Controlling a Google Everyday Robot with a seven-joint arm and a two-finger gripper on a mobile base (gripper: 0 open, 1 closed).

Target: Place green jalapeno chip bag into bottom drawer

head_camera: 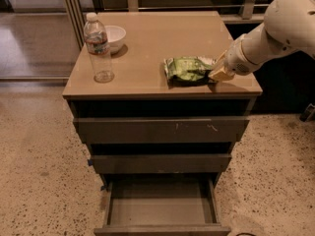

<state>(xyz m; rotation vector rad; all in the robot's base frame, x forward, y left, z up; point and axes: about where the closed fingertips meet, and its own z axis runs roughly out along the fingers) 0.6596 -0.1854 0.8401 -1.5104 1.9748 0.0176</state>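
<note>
Green jalapeno chip bag (188, 69) on table (147, 43), claw (220, 73) at its right end (grip: can't tell); bottle (98, 48), bowl (114, 36) well left; bottom drawer (161, 206) open below.

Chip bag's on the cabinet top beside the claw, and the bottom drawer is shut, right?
No: the camera view shows the bottom drawer pulled open. The green jalapeno chip bag lies on the cabinet top, the claw beside it.
</note>
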